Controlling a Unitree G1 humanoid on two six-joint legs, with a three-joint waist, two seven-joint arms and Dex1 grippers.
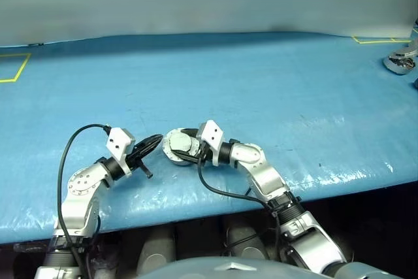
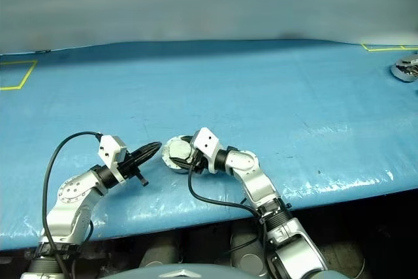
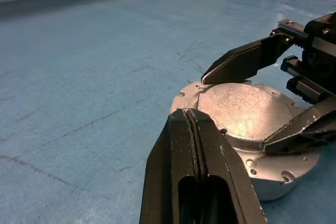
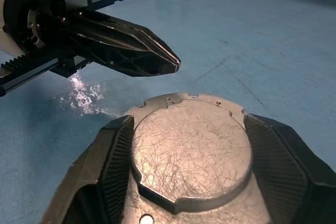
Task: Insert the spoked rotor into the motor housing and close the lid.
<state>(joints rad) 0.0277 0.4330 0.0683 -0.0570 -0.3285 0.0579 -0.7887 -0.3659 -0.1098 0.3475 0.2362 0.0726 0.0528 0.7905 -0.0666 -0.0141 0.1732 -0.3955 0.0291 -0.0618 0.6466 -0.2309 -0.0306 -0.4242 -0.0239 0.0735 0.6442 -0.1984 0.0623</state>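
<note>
Blue tabletop (image 1: 274,89). Round silver-grey motor housing (image 4: 189,153), plain grey lid (image 3: 239,109) down, sits near edge. Right gripper (image 4: 189,145) straddles it wide, likely steadying. Left gripper (image 3: 195,153) pinched shut, empty, beside rim, likely to press.

Left tool (image 3: 202,129) pinched together, pointing level toward the right tool (image 4: 189,145), whose fingers stand spread.

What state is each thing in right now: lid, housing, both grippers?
lid: closed flat on the housing, plain grey outside up.
motor housing: resting on the blue table, covered by the lid, inside hidden.
left gripper: shut, empty, its tip beside the housing's edge.
right gripper: fingers spread either side of the lid; whether they touch it is unclear.
</note>
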